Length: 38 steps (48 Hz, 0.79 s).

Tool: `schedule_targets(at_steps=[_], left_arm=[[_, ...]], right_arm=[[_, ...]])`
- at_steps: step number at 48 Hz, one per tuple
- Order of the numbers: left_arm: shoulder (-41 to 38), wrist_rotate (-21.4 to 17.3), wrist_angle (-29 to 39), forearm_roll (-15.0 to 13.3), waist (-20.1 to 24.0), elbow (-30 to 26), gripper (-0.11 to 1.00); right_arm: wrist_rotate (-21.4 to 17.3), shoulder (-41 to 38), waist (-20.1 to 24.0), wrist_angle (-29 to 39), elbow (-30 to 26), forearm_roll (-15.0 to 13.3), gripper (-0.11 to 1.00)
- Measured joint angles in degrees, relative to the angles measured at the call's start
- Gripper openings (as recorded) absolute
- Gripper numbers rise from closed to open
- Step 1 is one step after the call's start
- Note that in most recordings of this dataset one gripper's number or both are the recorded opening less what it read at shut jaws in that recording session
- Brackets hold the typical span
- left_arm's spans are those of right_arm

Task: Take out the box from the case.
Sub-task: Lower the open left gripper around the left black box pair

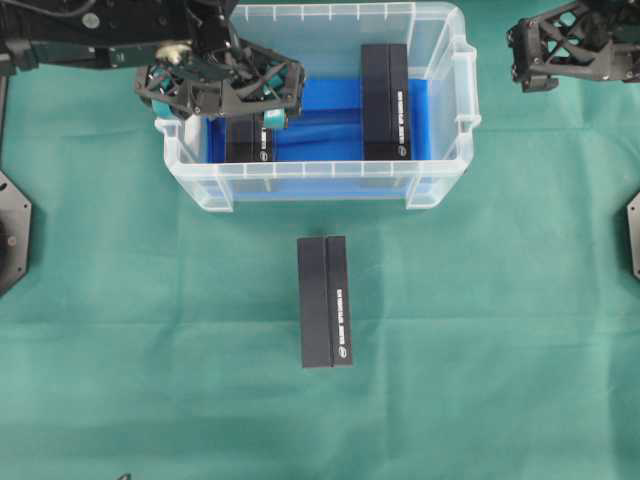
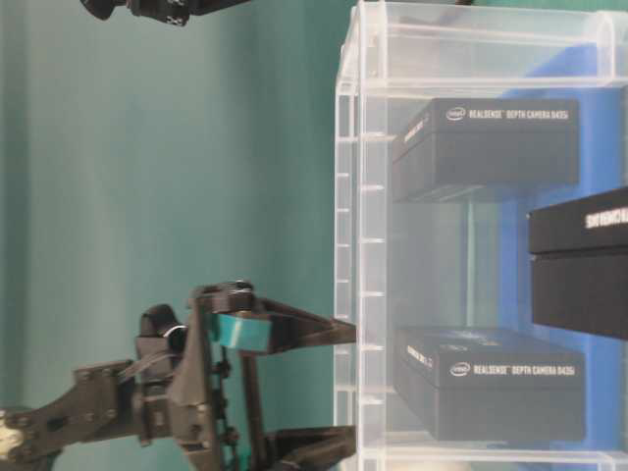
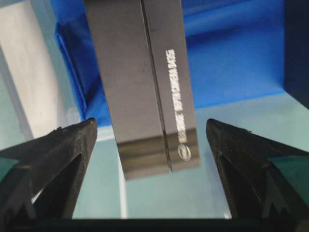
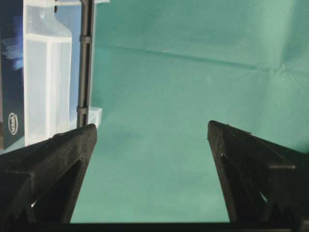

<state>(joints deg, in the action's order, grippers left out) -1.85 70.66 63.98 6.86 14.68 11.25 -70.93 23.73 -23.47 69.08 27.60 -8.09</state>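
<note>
Overhead view shows me the case, a big see-through bin with a blue bottom, and I use it as my landmark. Two dark boxes sit inside it. One box is at the left end of the case, partly under my left hand. The other box in the case is at the right end. A third box lies flat on the green surface, just in front of the case, so I think one is out already.

I judge I am on the reach step for the left-end box. My left hand hangs over the left end of the case with its fingers spread wide. In the left wrist view the box sits right between the two fingers, and neither one touches it. It holds nothing.

Next, I think the hand must go down around the box, squeeze its long sides, and lift it over the wall of the case. The wall is close, so I must be careful.

My right hand waits outside the right end of the case, spread wide and empty.
</note>
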Motion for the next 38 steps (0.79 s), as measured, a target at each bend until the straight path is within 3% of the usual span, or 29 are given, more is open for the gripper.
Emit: schedule_targets(at_steps=[38], left_arm=[[-2.9, 1.2, -7.0, 1.6, 2.0, 3.5, 0.93]], right_arm=[[0.1, -0.2, -0.1, -2.4, 0.0, 0.0, 0.92]])
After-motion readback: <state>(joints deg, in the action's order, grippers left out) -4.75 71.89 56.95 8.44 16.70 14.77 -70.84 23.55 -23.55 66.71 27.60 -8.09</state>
